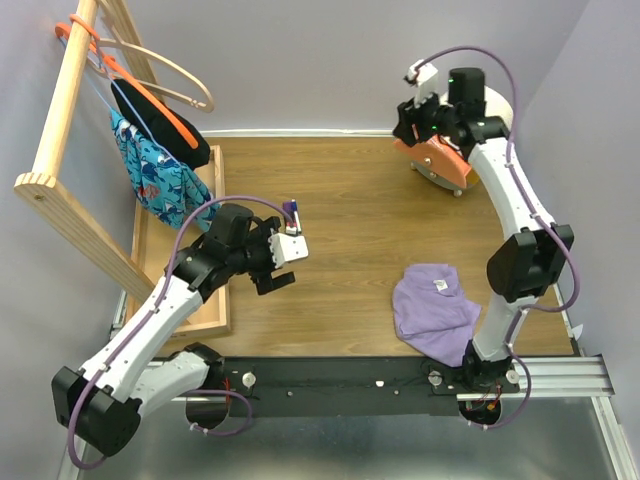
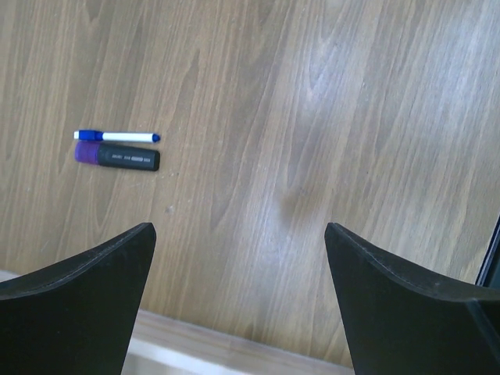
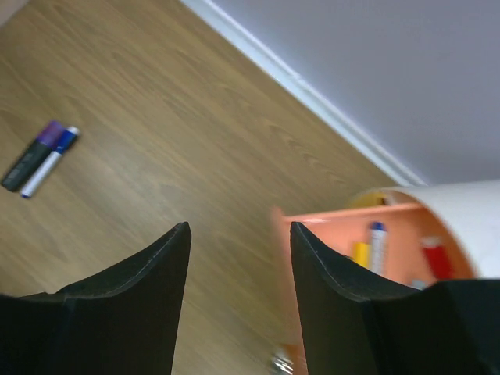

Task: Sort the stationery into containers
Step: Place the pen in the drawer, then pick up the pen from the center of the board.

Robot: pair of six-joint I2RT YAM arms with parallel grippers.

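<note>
A white pen with a blue cap (image 2: 117, 137) and a black marker with a purple end (image 2: 117, 156) lie side by side on the wooden table; both also show in the right wrist view (image 3: 39, 160). In the top view only their tips (image 1: 291, 210) show beside the left wrist. My left gripper (image 2: 238, 226) (image 1: 278, 280) is open and empty, above bare table, short of the pens. My right gripper (image 3: 240, 225) (image 1: 410, 125) is open and empty at the left rim of the open orange drawer (image 3: 336, 242) (image 1: 440, 162). The drawer holds a yellow marker (image 3: 360, 253), a blue-capped pen (image 3: 377, 246) and a red item (image 3: 437, 258). The cream unit (image 3: 461, 207) arches over it.
A purple cloth (image 1: 432, 300) lies at the near right by the right arm's base. A long wooden tray (image 1: 215, 250) (image 2: 180, 336) runs along the table's left side. A wooden rack (image 1: 70, 120) with hangers and hanging clothes (image 1: 160, 170) stands over the far left.
</note>
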